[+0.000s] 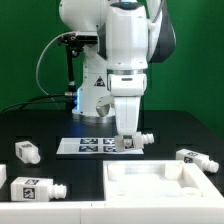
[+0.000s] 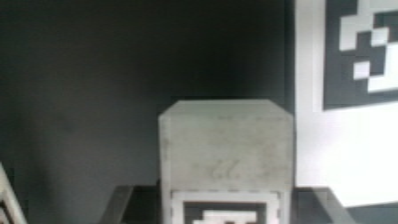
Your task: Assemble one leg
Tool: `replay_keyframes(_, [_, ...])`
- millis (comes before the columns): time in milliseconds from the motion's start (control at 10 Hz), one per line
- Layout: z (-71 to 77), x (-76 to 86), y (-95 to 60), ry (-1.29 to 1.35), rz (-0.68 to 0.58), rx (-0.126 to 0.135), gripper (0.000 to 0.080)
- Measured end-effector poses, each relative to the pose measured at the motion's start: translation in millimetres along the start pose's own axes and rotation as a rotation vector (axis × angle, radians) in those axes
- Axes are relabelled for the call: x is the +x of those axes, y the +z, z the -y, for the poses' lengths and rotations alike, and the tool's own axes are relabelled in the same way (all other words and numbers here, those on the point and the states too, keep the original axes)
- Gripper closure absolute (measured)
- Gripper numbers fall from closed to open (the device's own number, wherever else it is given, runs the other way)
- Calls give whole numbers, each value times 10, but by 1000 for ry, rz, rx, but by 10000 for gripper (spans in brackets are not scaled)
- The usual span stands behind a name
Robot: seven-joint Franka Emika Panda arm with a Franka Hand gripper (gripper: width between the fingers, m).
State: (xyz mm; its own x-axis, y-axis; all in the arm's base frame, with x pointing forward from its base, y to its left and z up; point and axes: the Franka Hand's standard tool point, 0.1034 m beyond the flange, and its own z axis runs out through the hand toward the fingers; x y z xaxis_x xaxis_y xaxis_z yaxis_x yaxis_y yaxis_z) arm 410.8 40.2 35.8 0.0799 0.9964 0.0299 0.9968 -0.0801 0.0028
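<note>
My gripper (image 1: 128, 137) is shut on a leg (image 1: 138, 140), a small white block with a tag and its short round peg pointing to the exterior view's right. It hangs low over the right end of the marker board (image 1: 90, 146). In the wrist view the leg (image 2: 226, 140) fills the middle, with its tag near the edge of the picture and my dark fingers (image 2: 146, 200) on both sides of it. Three other legs lie loose: one at the exterior view's left (image 1: 27, 151), one at the front left (image 1: 35, 187), one at the right (image 1: 192, 157).
The large flat white slab with raised corners (image 1: 160, 188) lies in front of the gripper, toward the exterior view's right. The robot base (image 1: 95, 95) stands behind the marker board. A tag of the marker board (image 2: 365, 50) shows in the wrist view.
</note>
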Motion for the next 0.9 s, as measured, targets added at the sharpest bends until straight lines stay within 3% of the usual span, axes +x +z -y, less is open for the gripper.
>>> replay_keyframes(300, [-87,-134,-33,-385,23,-1,515])
replay_keyframes(400, [-77,-142,-16,-538,30,12,515])
replay_keyframes(500, [-42,-149,15,-638,34,47,515])
replay_keyframes(900, [-44,-243,33,-861,54,57,515])
